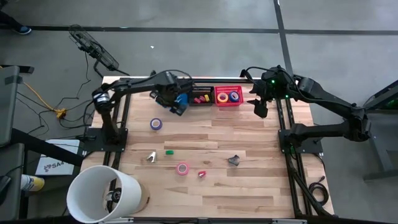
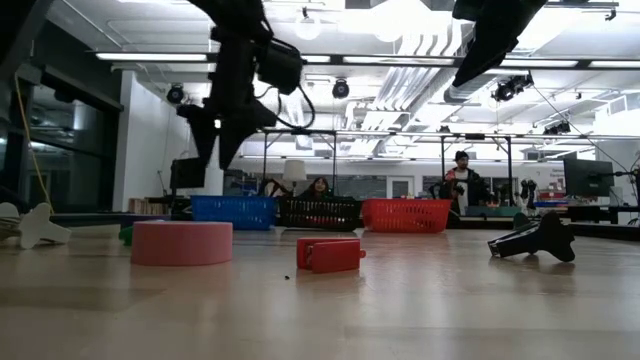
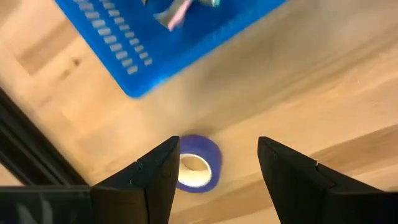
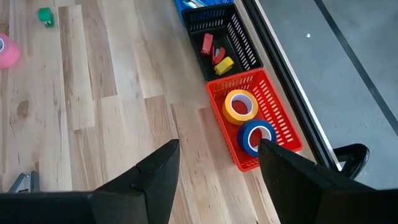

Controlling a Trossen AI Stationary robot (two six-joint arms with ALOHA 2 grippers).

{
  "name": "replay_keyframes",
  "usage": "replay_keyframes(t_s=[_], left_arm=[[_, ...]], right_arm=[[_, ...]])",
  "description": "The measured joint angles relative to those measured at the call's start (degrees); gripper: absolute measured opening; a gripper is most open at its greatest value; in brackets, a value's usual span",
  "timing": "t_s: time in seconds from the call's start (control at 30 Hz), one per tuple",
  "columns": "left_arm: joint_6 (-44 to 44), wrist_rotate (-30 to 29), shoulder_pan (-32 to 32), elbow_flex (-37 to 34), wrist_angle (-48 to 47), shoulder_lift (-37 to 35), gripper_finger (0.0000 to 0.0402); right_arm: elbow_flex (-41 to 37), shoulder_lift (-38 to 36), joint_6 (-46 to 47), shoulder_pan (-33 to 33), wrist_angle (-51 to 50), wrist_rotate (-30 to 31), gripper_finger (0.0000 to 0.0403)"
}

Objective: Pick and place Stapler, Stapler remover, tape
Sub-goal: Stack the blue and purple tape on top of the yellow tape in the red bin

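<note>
The surface (image 1: 261,180) is pale, smooth, matt wood planks. Ahead of the right arm's matt dark fingers (image 4: 155,180), the red basket (image 4: 283,121) is perforated plastic.

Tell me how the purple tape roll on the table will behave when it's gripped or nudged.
The purple tape roll lies flat on its face, so a nudge should slide it, not roll it. Small with an open centre, it's probably light. Its rigid ring likely holds under the open left gripper.

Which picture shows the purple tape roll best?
The left wrist view: the purple tape lies close, between the open left hand and its fingers. The high view shows it small. The low and right wrist views do not show it.
</note>
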Motion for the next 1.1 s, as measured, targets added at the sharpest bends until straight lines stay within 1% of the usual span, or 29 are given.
replay_keyframes(t_s=[0.23,0.4,0.47,0.53,0.63,0.87,1.0,1.1], left_arm=[[-9.1,2.9,-3.6,-12.2,6.8,-7.5,0.0211],[-14.1,6.6,-5.6,-20.0,12.3,-9.3,0.0211],[-15.4,6.9,-5.8,-22.2,14.4,-9.2,0.0211],[-16.1,7.2,-5.8,-24.1,15.0,-9.2,0.0211],[-17.1,7.6,-5.6,-26.8,19.0,-9.2,0.0211],[-17.4,7.9,-5.6,-31.9,23.5,-9.2,0.0211],[-16.9,8.8,-5.6,-33.2,24.9,-9.2,0.0209],[-15.8,9.3,-5.6,-33.3,25.0,-9.2,0.0192]], right_arm=[[0.0,0.0,-0.3,0.0,0.0,0.0,0.0208],[0.0,0.0,-0.1,0.0,0.0,0.0,0.0209],[0.0,0.0,-0.1,0.0,0.0,0.0,0.0209],[0.0,0.0,0.0,0.0,0.0,0.0,0.0209],[0.0,0.0,0.0,0.0,0.0,0.0,0.0209],[0.0,0.0,0.4,0.0,0.0,0.0,0.0209],[0.0,0.0,0.5,0.0,0.0,0.0,0.0209],[0.0,0.0,0.5,0.0,0.1,0.0,0.0209]])
